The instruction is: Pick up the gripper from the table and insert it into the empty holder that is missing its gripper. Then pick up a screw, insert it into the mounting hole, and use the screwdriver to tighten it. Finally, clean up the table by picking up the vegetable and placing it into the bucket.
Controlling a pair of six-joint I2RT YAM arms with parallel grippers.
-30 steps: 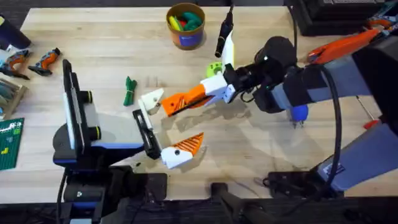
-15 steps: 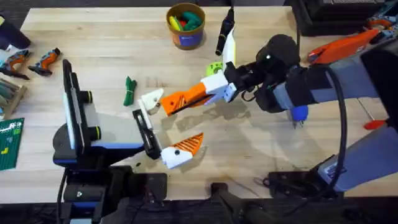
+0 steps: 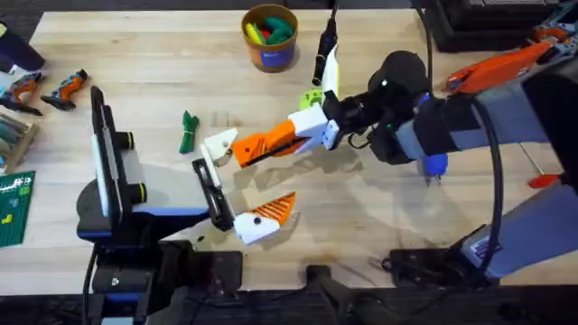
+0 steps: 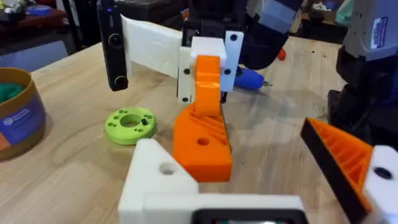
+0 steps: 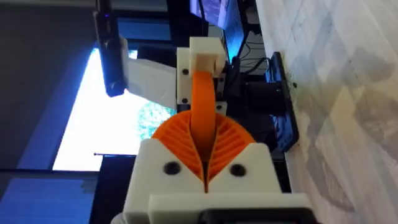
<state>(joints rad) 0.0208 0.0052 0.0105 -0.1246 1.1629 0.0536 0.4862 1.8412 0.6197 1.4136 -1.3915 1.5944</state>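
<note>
Right gripper pinches the orange gripper shut, long axis aimed at the bare holder just beyond its tip. Left gripper spread open, empty, presenting that holder.

Screwdriver, right of centre in the overhead view, mostly hidden under the right arm; bucket cut by the left-wrist view's left edge; orange tool partly covered at upper right
</note>
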